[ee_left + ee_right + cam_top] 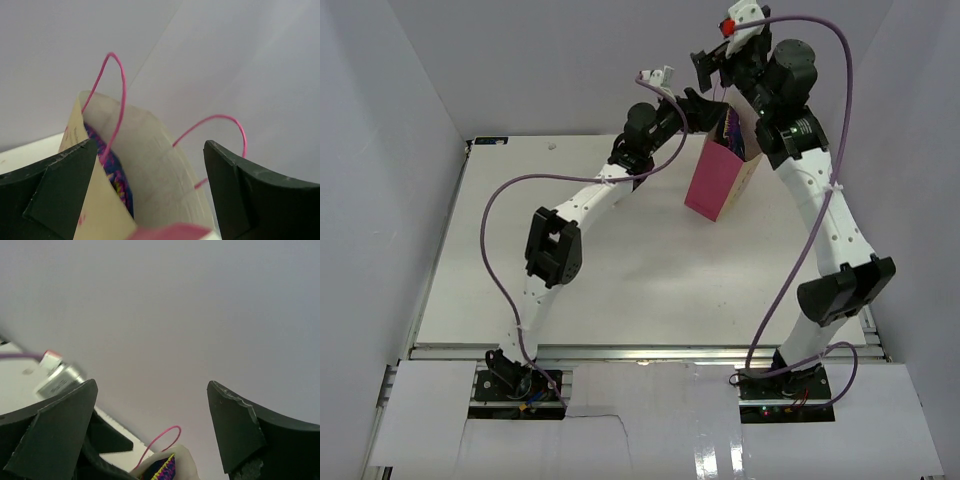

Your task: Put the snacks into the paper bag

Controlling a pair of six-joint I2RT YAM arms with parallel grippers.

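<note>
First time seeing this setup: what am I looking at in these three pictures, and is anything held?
The left arm and right arm are robot arms bolted at the near edge of the table. One picture looks down from above; the other two come from wrist cameras, each framed by two dark fingers. A pink paper bag stands on the white table, a blue-purple snack bag inside it. The left pincer and right pincer are open near the bag's mouth, holding nothing.
</note>
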